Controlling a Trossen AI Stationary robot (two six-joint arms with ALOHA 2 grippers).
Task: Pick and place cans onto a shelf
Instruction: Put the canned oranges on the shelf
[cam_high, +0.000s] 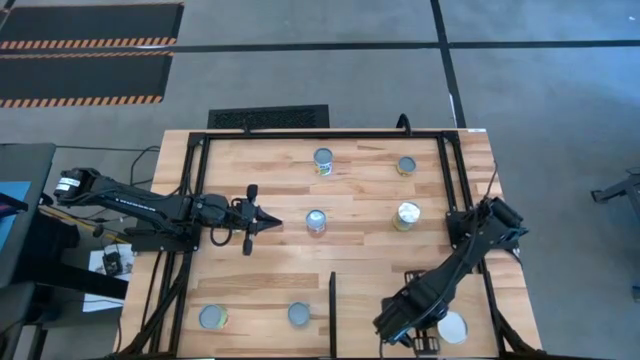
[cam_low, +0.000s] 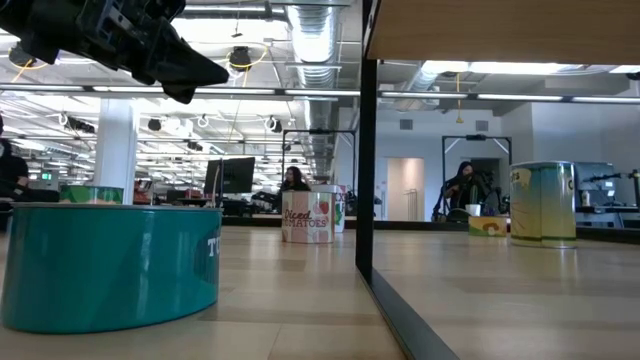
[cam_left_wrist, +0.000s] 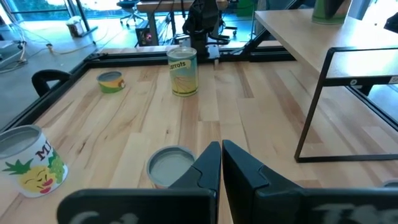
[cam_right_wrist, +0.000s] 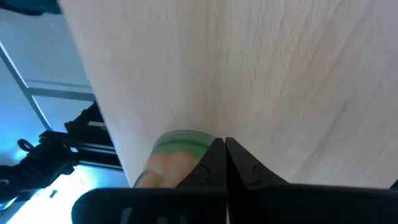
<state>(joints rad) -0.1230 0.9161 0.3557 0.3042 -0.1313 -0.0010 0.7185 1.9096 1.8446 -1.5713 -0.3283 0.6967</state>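
My left gripper (cam_high: 272, 222) is shut and empty. It hovers above the table, pointing toward the right edge. A silver-topped can (cam_high: 316, 222) stands just ahead of it and shows partly behind the fingers in the left wrist view (cam_left_wrist: 169, 165). My right gripper (cam_right_wrist: 224, 158) is shut over the pale plywood shelf (cam_right_wrist: 249, 74) at the near right, beside a green-labelled can (cam_right_wrist: 179, 148). A white-topped can (cam_high: 452, 327) stands on the shelf by the right arm. The shelf's black divider (cam_high: 332, 305) stands upright at the table's near middle. My right gripper's shut fingers (cam_right_wrist: 211, 163) stand right against the side of the green-labelled can's top end (cam_right_wrist: 186, 142). I cannot tell whether they touch it, because the gripper body hides the lower part of the can.
More cans stand upright on the plank tabletop: two at the far side (cam_high: 323, 161) (cam_high: 406, 165), one at mid right (cam_high: 407, 215), two near the front left (cam_high: 213, 317) (cam_high: 299, 315). A black frame (cam_high: 190, 200) rims the table. The shelf's black legs (cam_left_wrist: 314, 106) stand to the left gripper's near side.
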